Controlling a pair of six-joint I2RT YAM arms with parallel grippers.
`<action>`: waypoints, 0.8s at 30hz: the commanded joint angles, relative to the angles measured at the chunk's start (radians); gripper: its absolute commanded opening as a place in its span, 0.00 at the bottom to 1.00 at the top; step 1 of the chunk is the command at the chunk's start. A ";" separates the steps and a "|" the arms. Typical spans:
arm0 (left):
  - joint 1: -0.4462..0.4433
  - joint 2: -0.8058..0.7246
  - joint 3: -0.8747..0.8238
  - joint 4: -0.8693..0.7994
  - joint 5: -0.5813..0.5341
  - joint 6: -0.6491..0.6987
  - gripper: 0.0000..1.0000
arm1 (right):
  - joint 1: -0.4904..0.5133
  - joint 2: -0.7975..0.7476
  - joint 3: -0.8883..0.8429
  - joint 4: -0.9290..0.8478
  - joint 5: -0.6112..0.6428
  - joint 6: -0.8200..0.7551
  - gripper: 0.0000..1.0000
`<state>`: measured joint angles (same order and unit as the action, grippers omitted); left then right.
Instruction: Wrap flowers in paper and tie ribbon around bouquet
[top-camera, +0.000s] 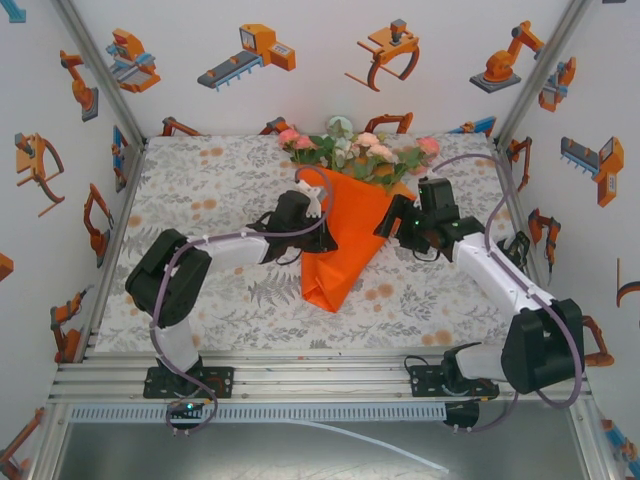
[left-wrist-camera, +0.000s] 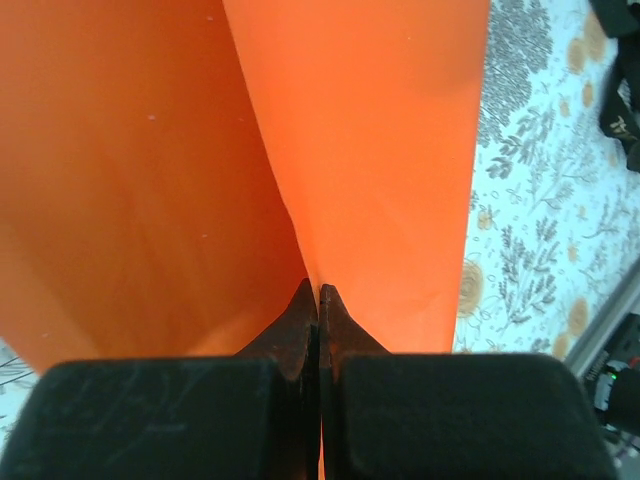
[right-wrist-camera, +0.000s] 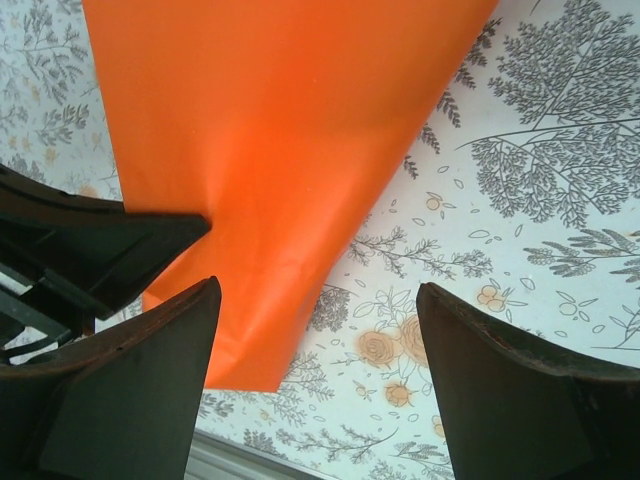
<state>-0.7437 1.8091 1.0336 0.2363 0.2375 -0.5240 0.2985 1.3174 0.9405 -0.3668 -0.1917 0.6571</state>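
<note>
My left gripper (top-camera: 318, 228) sits at the left side of the bouquet (top-camera: 345, 245), about midway between the table's (top-camera: 200, 180) left and right edges and a little toward the far edge. From the left wrist, my left gripper (left-wrist-camera: 318, 295) has its fingers pressed tight together on a raised fold of the paper (left-wrist-camera: 380, 150), which rises between them as two smooth orange panels. The bouquet lies flat in the middle of the table as an orange cone, its narrow point aimed at the near edge and its wide end opening toward the far edge. There the flowers (top-camera: 360, 150), pink, white and pale green with leaves, spill out close to the far edge. My right gripper (top-camera: 392, 228) is just beside the cone's right side. From the right wrist, my right gripper (right-wrist-camera: 318, 300) stands wide apart and holds nothing. The lower corner of the paper (right-wrist-camera: 290, 130) reaches under the left finger (right-wrist-camera: 150, 390), and the right finger (right-wrist-camera: 520, 400) hangs over bare printed table (right-wrist-camera: 520, 200).
</note>
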 joint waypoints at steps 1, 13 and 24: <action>0.003 -0.061 -0.023 0.035 -0.084 0.042 0.00 | 0.002 0.004 0.004 0.035 -0.063 -0.017 0.72; 0.057 -0.048 -0.098 0.125 -0.125 -0.030 0.00 | 0.245 0.031 -0.057 0.194 0.012 -0.006 0.73; 0.059 -0.036 -0.172 0.188 -0.194 -0.097 0.00 | 0.257 0.136 -0.063 0.227 0.005 -0.031 0.67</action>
<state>-0.6865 1.7870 0.8726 0.3824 0.0700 -0.5919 0.5533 1.4532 0.8722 -0.1734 -0.1970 0.6506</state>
